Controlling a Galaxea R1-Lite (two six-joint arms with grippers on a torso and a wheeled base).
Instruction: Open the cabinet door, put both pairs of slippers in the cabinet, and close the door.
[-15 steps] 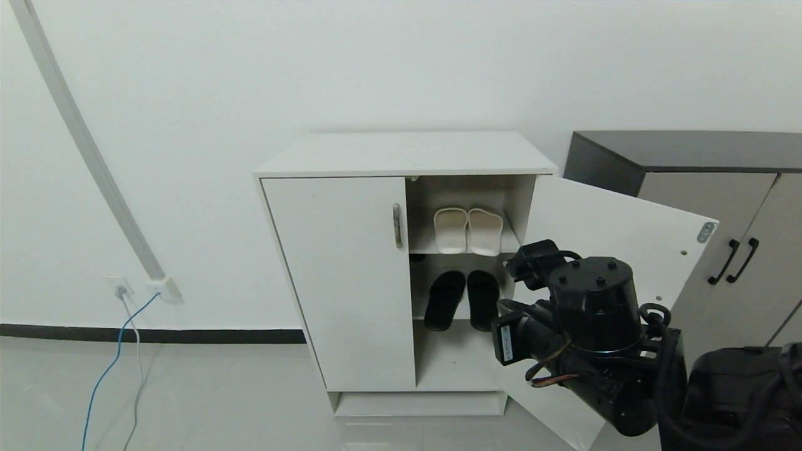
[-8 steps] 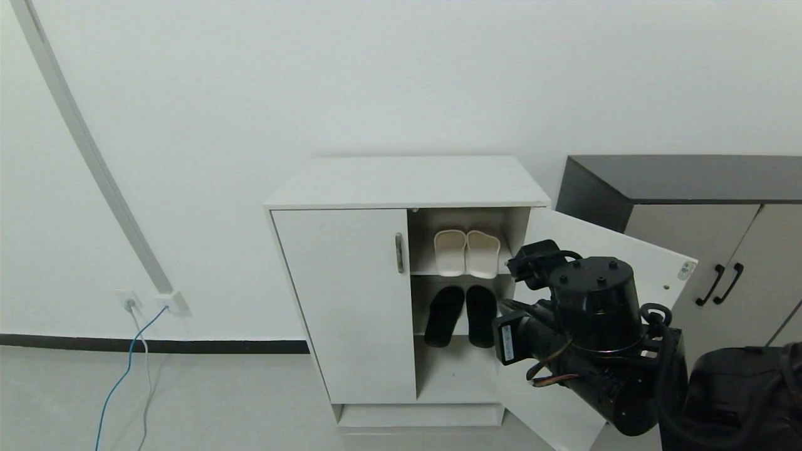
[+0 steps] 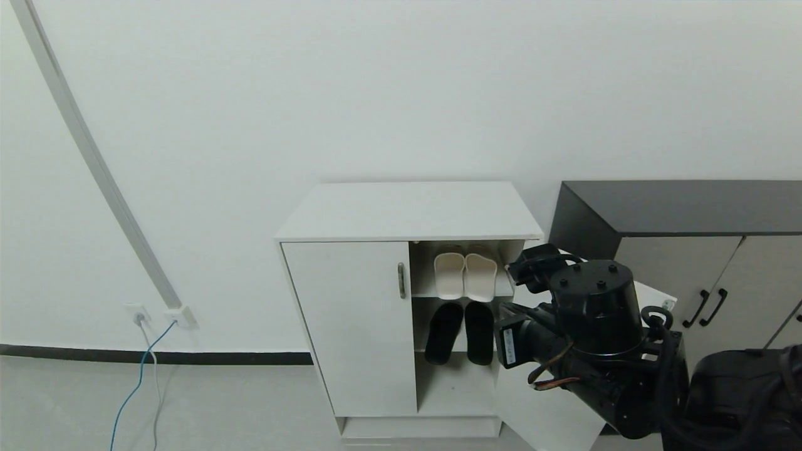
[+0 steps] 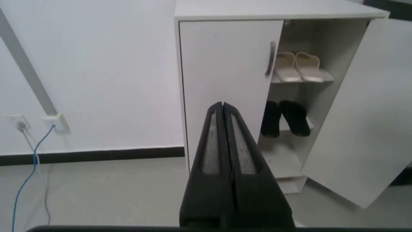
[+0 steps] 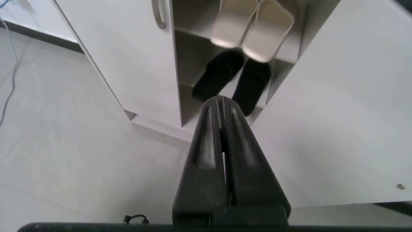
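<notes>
The white cabinet (image 3: 407,210) stands against the wall with its left door (image 3: 348,326) closed and its right door (image 3: 551,413) swung open. A pair of white slippers (image 3: 465,275) lies on the upper shelf, and a pair of black slippers (image 3: 460,324) on the shelf below. My right arm (image 3: 589,326) hangs in front of the open door. My right gripper (image 5: 219,100) is shut and holds nothing, in front of the black slippers (image 5: 235,77) and a little away from them. My left gripper (image 4: 223,106) is also shut and holds nothing, well back from the cabinet's left door (image 4: 225,84).
A dark grey sideboard (image 3: 683,213) stands right of the cabinet, just behind the open door. Wall sockets (image 3: 163,313) with a blue and a white cable (image 3: 135,388) sit low on the left wall. The tiled floor (image 3: 188,407) spreads in front.
The whole head picture has shifted: the cabinet now sits lower and looks smaller, so the camera has moved away. Both pairs of slippers stay on their shelves.
</notes>
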